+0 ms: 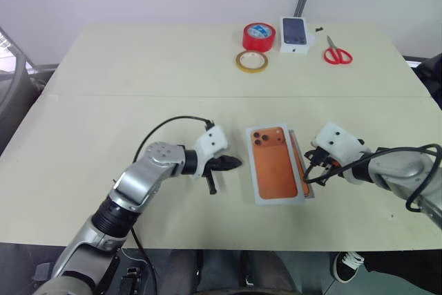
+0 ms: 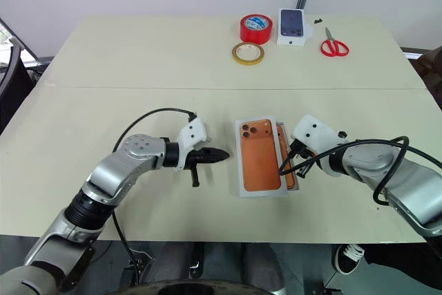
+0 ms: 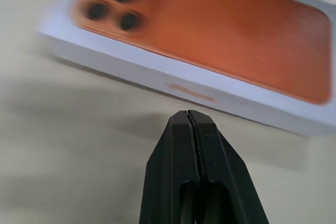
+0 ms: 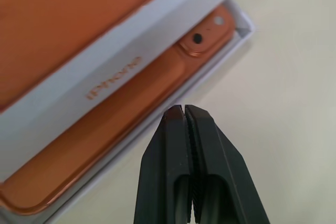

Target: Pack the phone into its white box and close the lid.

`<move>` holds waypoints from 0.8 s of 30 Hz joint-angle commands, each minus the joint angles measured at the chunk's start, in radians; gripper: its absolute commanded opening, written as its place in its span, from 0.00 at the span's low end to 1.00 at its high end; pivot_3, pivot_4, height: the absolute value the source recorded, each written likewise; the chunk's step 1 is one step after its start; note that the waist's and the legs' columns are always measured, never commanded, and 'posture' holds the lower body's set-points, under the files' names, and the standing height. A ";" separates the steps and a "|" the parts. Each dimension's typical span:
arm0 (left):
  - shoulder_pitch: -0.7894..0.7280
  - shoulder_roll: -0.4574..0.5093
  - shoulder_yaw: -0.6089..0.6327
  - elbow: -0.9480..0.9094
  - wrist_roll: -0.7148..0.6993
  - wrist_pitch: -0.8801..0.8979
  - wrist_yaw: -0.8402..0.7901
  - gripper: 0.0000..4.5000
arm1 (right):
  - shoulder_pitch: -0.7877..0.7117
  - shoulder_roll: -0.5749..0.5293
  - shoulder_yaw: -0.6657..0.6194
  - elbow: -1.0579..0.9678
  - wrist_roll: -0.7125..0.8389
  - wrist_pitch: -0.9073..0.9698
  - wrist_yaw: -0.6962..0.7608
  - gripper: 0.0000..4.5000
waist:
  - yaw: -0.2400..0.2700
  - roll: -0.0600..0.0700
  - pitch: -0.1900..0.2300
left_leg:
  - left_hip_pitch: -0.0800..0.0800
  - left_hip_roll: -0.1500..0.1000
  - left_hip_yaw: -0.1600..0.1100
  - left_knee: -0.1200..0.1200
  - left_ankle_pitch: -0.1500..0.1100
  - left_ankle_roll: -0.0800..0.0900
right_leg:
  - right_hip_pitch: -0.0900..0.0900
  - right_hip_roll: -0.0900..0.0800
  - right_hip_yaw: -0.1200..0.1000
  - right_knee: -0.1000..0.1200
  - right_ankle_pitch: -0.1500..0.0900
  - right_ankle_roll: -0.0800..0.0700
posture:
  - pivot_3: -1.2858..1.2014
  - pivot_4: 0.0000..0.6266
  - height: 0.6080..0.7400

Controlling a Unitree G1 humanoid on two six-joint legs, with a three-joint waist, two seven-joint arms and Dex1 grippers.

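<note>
Table (image 1: 103,101) | lid (image 1: 275,165) half-hides phone (image 4: 105,129) | both grippers closed, empty

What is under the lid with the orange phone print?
The lid lies skewed over the white box. At its right edge the phone shows, lying in the box. The rest of both is covered.

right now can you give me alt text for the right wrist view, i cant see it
The right gripper, black fingers shut and empty, points at the white box holding the orange phone. The lid, printed with an orange phone picture, lies askew over the box, leaving the phone's camera end and one long edge uncovered, on a pale table.
</note>
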 commanded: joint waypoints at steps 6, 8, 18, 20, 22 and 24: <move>-0.044 -0.115 -0.055 0.045 0.022 -0.039 0.019 0.00 | 0.005 0.038 -0.054 -0.046 -0.071 0.021 0.061 0.02 | 0.000 0.000 0.000 | 0.000 0.000 0.000 0.000 0.000 0.000 | 0.000 0.000 0.000 0.000 0.000 0.000 | 0.52 0.24 1.00; -0.053 -0.147 -0.056 0.055 0.024 -0.046 0.029 0.00 | 0.011 0.042 -0.064 -0.051 -0.081 0.027 0.072 0.02 | -0.001 0.000 0.000 | 0.000 0.000 0.000 0.000 0.000 0.000 | 0.000 0.000 0.000 0.000 0.000 0.000 | 0.52 0.24 1.00; -0.082 -0.205 -0.041 0.076 0.012 -0.030 0.041 0.00 | 0.042 0.066 -0.091 -0.050 -0.146 0.047 0.107 0.02 | -0.001 0.000 0.000 | 0.000 0.000 0.000 0.000 0.000 0.000 | 0.000 0.000 0.000 0.000 0.000 0.000 | 0.52 0.24 1.00; -0.083 -0.205 -0.041 0.079 0.013 -0.031 0.040 0.00 | 0.044 0.075 -0.087 -0.044 -0.162 0.045 0.110 0.02 | -0.001 0.000 0.000 | 0.000 0.000 0.000 0.000 0.000 0.000 | 0.000 0.000 0.000 0.000 0.000 0.000 | 0.52 0.24 1.00; -0.086 -0.208 -0.036 0.084 0.010 -0.027 0.043 0.00 | 0.044 0.085 -0.084 -0.037 -0.178 0.046 0.113 0.02 | -0.001 0.000 0.000 | 0.000 0.000 0.000 0.000 0.000 0.000 | 0.000 0.000 0.000 0.000 0.000 0.000 | 0.52 0.24 1.00; -0.087 -0.207 -0.032 0.087 0.008 -0.024 0.043 0.00 | 0.046 0.092 -0.084 -0.033 -0.194 0.045 0.118 0.02 | 0.000 0.000 0.000 | 0.000 0.000 0.000 0.000 0.000 0.000 | 0.000 0.000 0.000 0.000 0.000 0.000 | 0.52 0.24 1.00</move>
